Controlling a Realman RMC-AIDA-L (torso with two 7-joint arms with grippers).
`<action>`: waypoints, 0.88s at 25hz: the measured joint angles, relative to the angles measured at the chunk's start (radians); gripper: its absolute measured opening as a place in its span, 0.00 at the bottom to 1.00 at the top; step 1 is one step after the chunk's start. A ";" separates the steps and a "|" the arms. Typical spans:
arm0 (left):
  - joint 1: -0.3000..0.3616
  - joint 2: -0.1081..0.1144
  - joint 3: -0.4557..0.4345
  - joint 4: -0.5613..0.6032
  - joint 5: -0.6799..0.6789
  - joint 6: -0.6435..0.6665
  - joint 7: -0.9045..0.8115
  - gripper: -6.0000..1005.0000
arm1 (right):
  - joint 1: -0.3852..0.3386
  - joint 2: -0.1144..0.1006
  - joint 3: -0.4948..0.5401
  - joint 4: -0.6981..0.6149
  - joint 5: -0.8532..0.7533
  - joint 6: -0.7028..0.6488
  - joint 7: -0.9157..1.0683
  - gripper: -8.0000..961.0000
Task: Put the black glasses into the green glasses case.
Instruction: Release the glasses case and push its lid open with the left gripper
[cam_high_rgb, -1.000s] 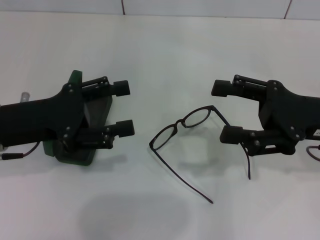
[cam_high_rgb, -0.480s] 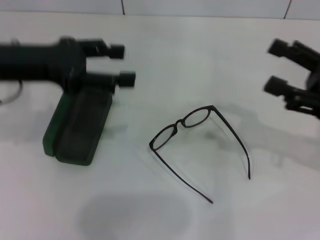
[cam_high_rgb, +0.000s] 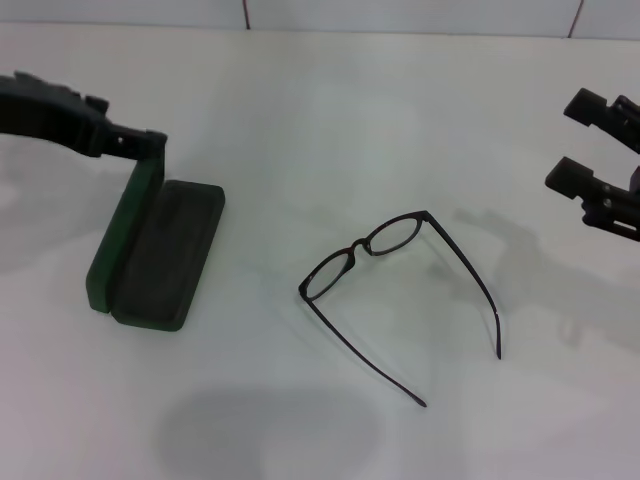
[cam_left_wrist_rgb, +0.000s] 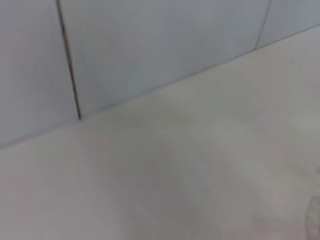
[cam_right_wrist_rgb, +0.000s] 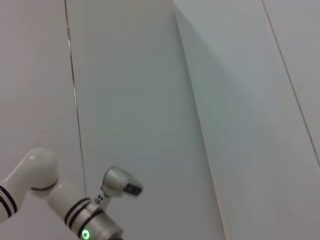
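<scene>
The white bench (cam_high_rgb: 320, 120) carries just two things, and neither has met the other, so the job looks barely begun. The case (cam_high_rgb: 165, 255) lies on the left side of the bench, already open: its lid stands up along the outer long edge and the dark lined tray faces up with nothing in it. The glasses (cam_high_rgb: 385, 270) lie well apart from it, nearer the middle of the bench and a bit to the right, unfolded, lenses toward the far side and both temple arms stretched toward the near edge.

The left gripper (cam_high_rgb: 150, 142) sits at the far end of the case lid, close against its top corner; whether its fingers are spread or closed I cannot tell from here. The right gripper (cam_high_rgb: 580, 140) hangs at the right edge, well clear of the glasses, its two fingers apart and holding nothing.

What's left, I'd say, is everything that matters: pick up the glasses, probably fold them, and lay them in the tray.
</scene>
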 joint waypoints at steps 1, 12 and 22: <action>-0.002 0.000 -0.002 -0.019 0.002 -0.006 -0.002 0.84 | 0.005 -0.001 0.000 0.001 0.001 0.000 0.000 0.91; -0.024 0.003 0.003 -0.235 0.085 -0.114 0.005 0.84 | 0.039 0.000 -0.001 0.009 -0.005 0.029 0.005 0.91; -0.082 0.001 0.035 -0.363 0.174 -0.127 -0.003 0.83 | 0.036 0.004 -0.001 0.010 -0.005 0.047 0.006 0.91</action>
